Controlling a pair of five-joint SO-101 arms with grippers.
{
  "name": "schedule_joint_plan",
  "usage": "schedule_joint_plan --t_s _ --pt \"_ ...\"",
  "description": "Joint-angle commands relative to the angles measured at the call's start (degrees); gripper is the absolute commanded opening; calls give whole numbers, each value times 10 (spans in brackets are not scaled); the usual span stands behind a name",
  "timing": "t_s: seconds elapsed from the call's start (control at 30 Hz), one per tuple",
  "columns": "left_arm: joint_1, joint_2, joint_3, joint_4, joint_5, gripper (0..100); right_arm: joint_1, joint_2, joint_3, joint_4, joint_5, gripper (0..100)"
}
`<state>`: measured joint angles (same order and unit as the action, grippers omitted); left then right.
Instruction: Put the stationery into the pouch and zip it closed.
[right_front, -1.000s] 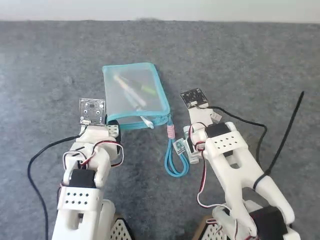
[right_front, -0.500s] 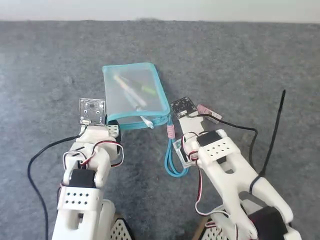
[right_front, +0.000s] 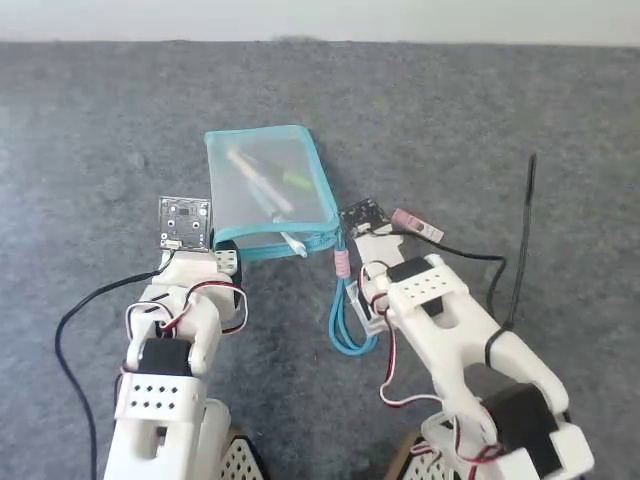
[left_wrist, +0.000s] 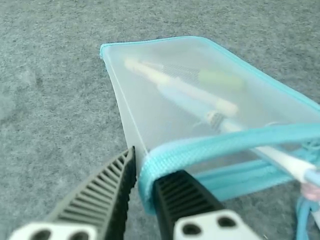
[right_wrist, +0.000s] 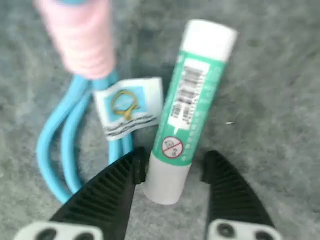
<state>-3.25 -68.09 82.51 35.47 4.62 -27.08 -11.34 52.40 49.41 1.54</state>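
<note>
Grey bench (right_front: 500, 100): beside the pouch (right_front: 268, 185), the right tool (right_wrist: 170, 175) gapes astride the glue stick (right_wrist: 187, 110)'s near end, its length running straight ahead; left tool (left_wrist: 145, 185) pinches the pouch.

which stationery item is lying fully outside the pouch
The green-and-white glue stick, framed by the open right gripper; the pens sit in the pouch.
</note>
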Motion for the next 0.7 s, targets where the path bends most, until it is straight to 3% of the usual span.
schedule_joint_plan --t_s 0.0,0.27,0.5,0.67 --pt "5 -1 -8 -18 -7 13 28 7 -30 6 28 45" --pt "5 2 -8 -29 -7 13 88 -68 -130 174 106 8" --pt "5 2 -8 -28 -7 13 13 -189 -273 385 201 8" --pt "5 1 -8 -29 -7 13 -58 -206 -386 497 207 8"
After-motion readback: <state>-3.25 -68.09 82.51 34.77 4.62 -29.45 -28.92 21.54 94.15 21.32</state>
